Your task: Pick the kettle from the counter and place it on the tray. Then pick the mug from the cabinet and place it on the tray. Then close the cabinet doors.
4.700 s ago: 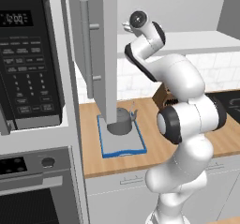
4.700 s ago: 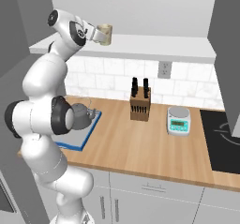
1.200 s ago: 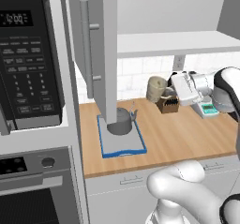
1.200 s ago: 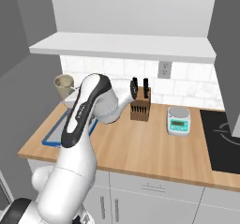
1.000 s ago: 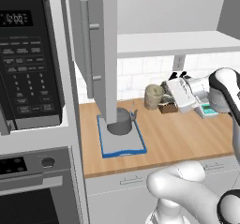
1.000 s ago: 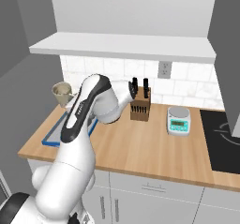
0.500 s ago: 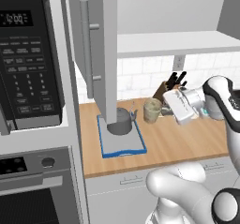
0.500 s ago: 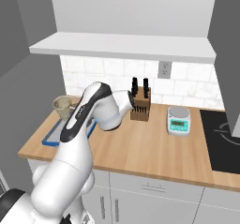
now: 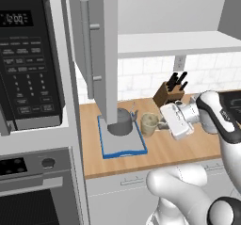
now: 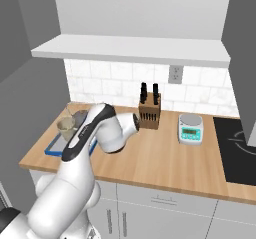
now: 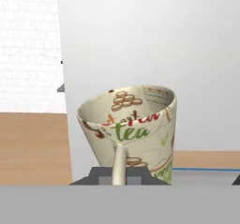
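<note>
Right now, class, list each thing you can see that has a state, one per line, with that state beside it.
cabinet doors: open, swung out over the counter.
kettle: upright on the tray.
tray: flat on the counter, kettle on it.
mug: held by its handle, beside the tray's right edge.
gripper: fingers shut on the mug handle.
microwave: door shut, display lit.

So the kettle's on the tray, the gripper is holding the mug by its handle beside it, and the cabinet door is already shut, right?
Not quite: the cabinet door is open, swung out in front of the tray, as the left base view shows. The rest holds: the kettle sits on the tray, and the gripper holds the mug by its handle, just right of the kettle.
</note>
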